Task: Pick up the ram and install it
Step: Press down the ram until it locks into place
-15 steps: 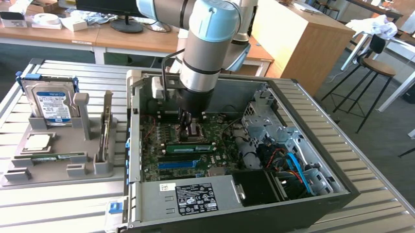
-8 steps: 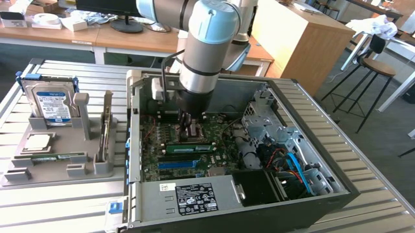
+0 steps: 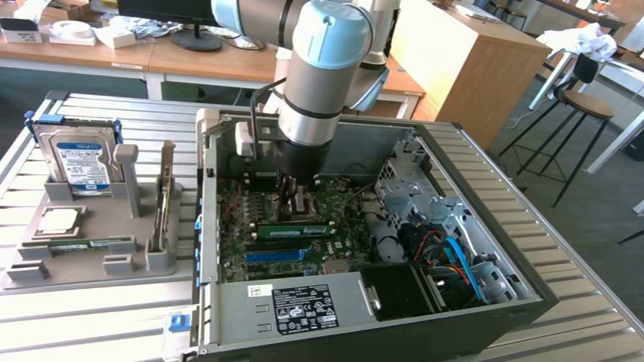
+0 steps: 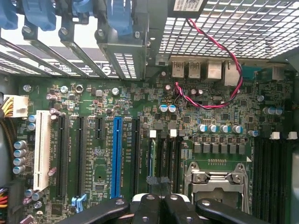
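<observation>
ram (image 3: 295, 228): green stick with a pale label, on edge in a slot low inside the case (image 3: 523, 290), seemingly seated already.
gripper (image 3: 298, 200): inside the case, just above the board (image 3: 241, 249) and close beside the ram; jaws drawn together; i cannot tell that they hold anything.
handling: judged light, stiff and thin. it is fragile at the chips and contact edge, so it should not be bent or twisted.
hold: best taken by the two long flat faces near the middle of the top edge, clear of the contacts, so that it stays upright.
case contents: board with slots, a labelled power unit (image 3: 292, 305) at the near wall, a blue cable (image 3: 458, 256), and a metal cage (image 3: 408, 181).
tray (image 3: 20, 275): just outside the case on the exterior view's left.
tray contents: hard drive (image 3: 72, 162), silver chip (image 3: 59, 221), card on edge (image 3: 164, 204), and a thin green strip (image 3: 96, 243) i cannot identify.
</observation>
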Motion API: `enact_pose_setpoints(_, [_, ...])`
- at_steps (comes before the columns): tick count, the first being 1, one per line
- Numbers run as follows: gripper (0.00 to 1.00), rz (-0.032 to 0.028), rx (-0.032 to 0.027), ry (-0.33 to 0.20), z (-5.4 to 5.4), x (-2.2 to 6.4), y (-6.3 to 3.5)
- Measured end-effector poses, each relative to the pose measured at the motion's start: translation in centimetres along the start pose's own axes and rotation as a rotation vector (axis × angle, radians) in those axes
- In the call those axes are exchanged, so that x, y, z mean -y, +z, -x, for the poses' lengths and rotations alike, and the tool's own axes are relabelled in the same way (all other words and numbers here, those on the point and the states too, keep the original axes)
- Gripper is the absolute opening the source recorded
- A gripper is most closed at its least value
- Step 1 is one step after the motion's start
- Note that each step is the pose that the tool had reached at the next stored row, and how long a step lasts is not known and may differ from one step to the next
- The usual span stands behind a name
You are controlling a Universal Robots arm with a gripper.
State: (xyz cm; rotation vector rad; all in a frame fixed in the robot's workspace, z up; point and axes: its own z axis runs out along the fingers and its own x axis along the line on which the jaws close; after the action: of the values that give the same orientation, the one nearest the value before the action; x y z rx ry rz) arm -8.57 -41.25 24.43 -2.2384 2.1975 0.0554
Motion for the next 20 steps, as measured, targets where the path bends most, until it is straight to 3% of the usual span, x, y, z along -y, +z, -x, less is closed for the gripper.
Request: enact_pose_setpoints(20, [0.1, 0.0003, -0.0005, 0.0, -0.03, 0.01, 0.5])
